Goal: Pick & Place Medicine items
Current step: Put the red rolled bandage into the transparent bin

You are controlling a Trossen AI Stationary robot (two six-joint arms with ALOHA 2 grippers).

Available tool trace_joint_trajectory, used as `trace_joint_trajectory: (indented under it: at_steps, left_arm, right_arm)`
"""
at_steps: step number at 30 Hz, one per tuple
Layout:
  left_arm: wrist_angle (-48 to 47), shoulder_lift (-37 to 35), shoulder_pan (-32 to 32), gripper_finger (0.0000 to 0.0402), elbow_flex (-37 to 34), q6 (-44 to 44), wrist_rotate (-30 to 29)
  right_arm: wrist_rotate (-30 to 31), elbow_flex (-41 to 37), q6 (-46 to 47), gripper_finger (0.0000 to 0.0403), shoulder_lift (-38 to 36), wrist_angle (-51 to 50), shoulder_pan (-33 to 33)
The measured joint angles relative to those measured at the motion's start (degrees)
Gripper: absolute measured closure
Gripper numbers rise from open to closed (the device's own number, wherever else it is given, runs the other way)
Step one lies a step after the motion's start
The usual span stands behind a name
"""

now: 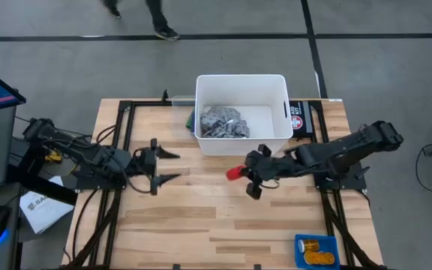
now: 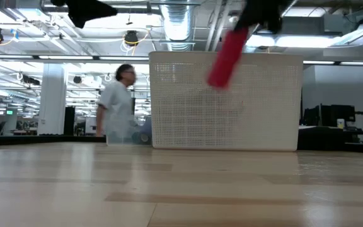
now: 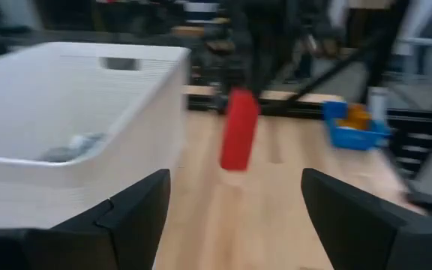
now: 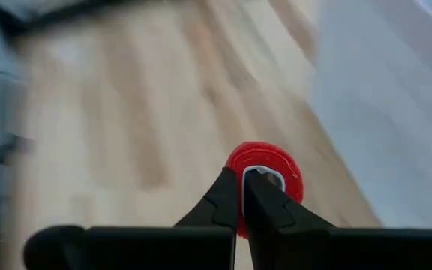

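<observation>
My right gripper [image 1: 252, 177] is in front of the white bin [image 1: 242, 114], shut on a red cylindrical item [image 1: 235, 173]. The low view shows this item [image 2: 225, 57] well above the table. It also shows in the left wrist view [image 3: 238, 139] and the right wrist view [image 4: 265, 174]. My left gripper [image 1: 167, 166] is open over the table's left part, pointing toward the red item. Small orange pill bottles [image 1: 315, 251] lie in a blue tray [image 1: 300, 241] at the near right corner. My right gripper pinches the red item by its upper end [image 4: 272, 166] between the tips of its two fingers, coming at a downward slant from the table's right. The item is lifted clear of the table and hangs tilted below the fingers, its lower end [image 2: 218, 81] toward the table's left.
The white bin stands at the table's far middle with a grey rag [image 1: 222, 122] inside. A black box [image 1: 300, 118] sits right of the bin. Bare wood lies between the arms and toward the near edge. A person [image 2: 117, 104] walks behind the table.
</observation>
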Motion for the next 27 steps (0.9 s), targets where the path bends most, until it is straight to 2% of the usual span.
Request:
trace_joint_trajectory:
  at_steps: [5,9,13,19,27]
  left_arm:
    - [1.4,3.7,-3.8,0.0091,2.3,0.1,2.3]
    - [1.7,10.7,-3.2,0.0073,8.3,0.4,4.1]
    - [1.9,19.5,-1.7,0.0063,15.7,0.1,8.1]
    - [1.3,28.3,-0.2,0.0074,23.1,-1.5,13.7]
    - [1.6,31.7,-0.2,0.0093,24.2,-5.2,14.6]
  right_arm:
    - [-4.2,4.5,-0.8,0.0401,-1.7,3.3,3.7]
    - [-7.8,6.3,-1.7,0.0402,-0.7,4.7,4.8]
    - [-8.3,7.9,-3.7,0.0402,2.4,5.2,4.7]
    - [-8.3,11.6,-7.9,0.0403,6.1,7.1,4.2]
    - [-8.3,14.0,-11.5,0.0403,6.5,9.6,2.9]
